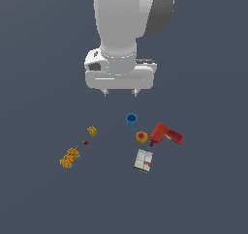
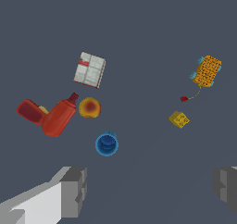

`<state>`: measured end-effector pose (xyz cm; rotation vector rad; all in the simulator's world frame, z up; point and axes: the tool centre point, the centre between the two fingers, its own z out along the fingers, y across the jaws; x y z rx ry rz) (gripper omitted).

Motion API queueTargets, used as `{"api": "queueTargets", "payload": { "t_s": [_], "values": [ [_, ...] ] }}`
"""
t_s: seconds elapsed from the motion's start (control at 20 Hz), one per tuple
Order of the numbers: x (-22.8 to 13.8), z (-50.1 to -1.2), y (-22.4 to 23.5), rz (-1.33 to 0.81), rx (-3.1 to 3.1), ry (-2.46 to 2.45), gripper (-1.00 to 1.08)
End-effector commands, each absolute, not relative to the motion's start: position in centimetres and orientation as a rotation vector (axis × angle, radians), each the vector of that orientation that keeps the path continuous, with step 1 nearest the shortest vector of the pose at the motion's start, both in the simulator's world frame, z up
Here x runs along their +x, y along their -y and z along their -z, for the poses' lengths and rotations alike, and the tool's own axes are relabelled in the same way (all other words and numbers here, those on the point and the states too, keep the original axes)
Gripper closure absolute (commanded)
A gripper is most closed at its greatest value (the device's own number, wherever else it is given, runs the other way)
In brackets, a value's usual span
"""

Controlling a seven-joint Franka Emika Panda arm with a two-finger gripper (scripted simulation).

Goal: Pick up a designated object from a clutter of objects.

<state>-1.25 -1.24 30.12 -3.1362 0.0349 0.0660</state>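
Observation:
A small blue tapered cup (image 1: 131,119) (image 2: 107,144) stands upright on the dark floor with its mouth up. Around it lies the clutter of objects: an orange-yellow round fruit (image 1: 141,137) (image 2: 89,107) and a red drill (image 1: 164,134) (image 2: 48,117) close by. My gripper (image 1: 120,93) (image 2: 150,188) hangs well above the floor, open, with nothing between its fingers (image 2: 74,190). In the exterior view the cup sits below the gripper, slightly toward that view's right.
A white-and-red box (image 1: 143,161) (image 2: 90,69) lies beyond the fruit. Apart from the cup are a small yellow cube (image 1: 92,130) (image 2: 179,120), a tiny red bit (image 1: 85,142) (image 2: 184,98) and an orange dark-spotted toy with blue parts.

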Motion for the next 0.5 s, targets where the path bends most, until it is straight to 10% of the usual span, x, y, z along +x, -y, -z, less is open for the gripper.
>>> {"api": "queueTargets", "payload": {
  "t_s": [0.0, 0.45],
  "values": [
    [-1.3, -30.1, 1.2, -0.066, -3.136, -0.035, -0.92],
    [-1.5, -29.1, 2.7, -0.098, -3.147, -0.005, -0.92]
  ]
}}
